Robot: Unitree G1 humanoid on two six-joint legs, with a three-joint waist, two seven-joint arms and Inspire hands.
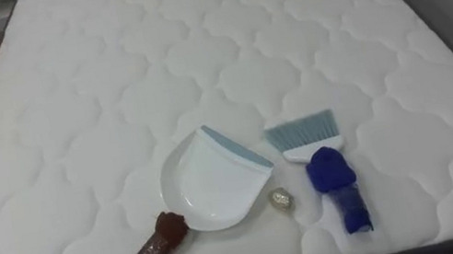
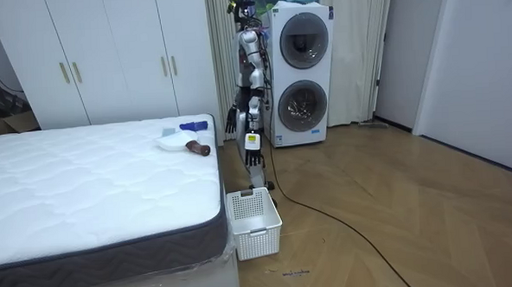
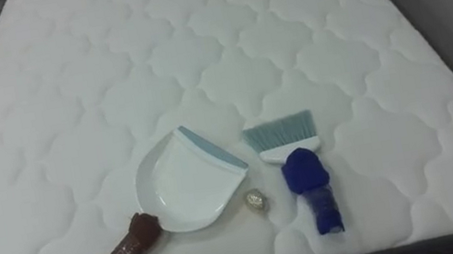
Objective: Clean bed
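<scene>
Crumpled scrap [image 1: 280,199]: laid near the mattress [image 1: 194,49] edge, between white dustpan [image 1: 208,182] and blue-handled brush [image 1: 321,162]. The brush should be gripped by its handle and the scrap swept gently into the dustpan. Hands [image 2: 230,120]: hung beside the mattress; finger state cannot be told.

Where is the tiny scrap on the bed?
In the left eye view the scrap lies low on the mattress, between the dustpan on its left and the brush on its right.
</scene>
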